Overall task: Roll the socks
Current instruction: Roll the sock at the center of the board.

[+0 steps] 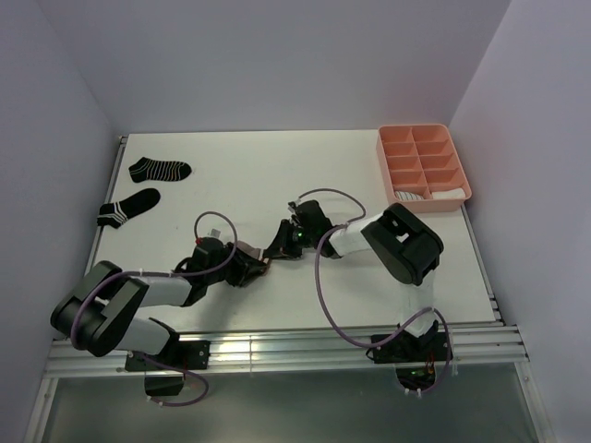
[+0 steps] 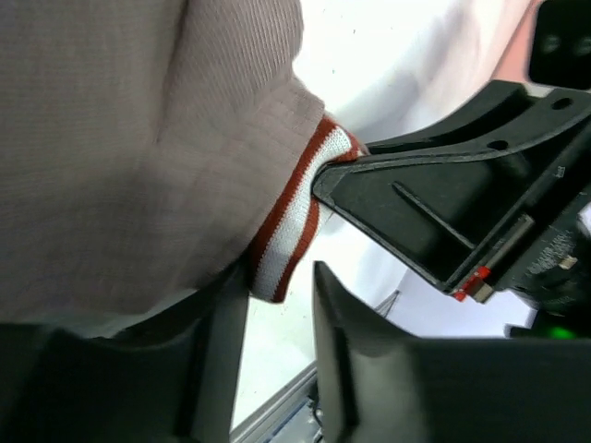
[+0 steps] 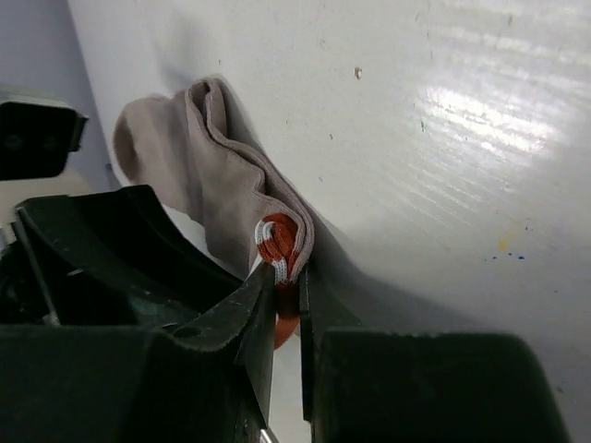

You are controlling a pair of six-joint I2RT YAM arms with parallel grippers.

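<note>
Right hand (image 3: 286, 277) pinches cuff (image 3: 277, 242) of taupe sock (image 3: 222, 175) — stretching toward left hand (image 1: 247, 268), grip unclear

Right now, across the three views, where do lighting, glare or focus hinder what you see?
Top external: even soft light, sharp throughout, faint shadows. Left wrist: the taupe sock fills the frame close up; the table behind washes out to white. Right wrist: glare streaks the table at upper right; the right gripper in front is dark, showing little detail.
</note>
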